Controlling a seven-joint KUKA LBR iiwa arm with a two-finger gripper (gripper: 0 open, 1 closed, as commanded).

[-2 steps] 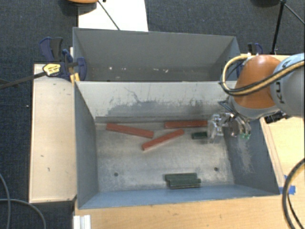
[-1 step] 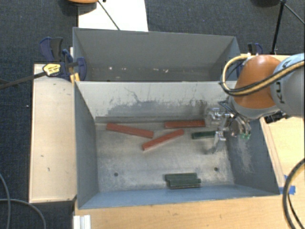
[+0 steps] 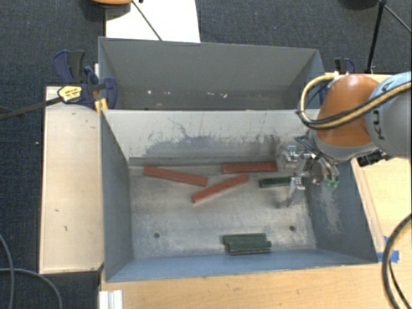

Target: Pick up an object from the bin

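Dark green bar (image 3: 273, 182), small and slim, lies flat on the right of the bin (image 3: 161, 230) floor, its right end at the gripper (image 3: 299, 183). Whether the gripper is open or closed cannot be told. This looks like the grasping step; next comes a firm close, then a straight lift. Red-brown sticks (image 3: 219, 189) lie just left, and a dark green block (image 3: 246, 243) sits near the front wall.

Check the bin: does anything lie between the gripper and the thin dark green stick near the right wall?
Nothing visible does. The gripper sits right at the green stick's right end. The nearest brown stick lies just behind it, and the dark block lies apart near the front wall.
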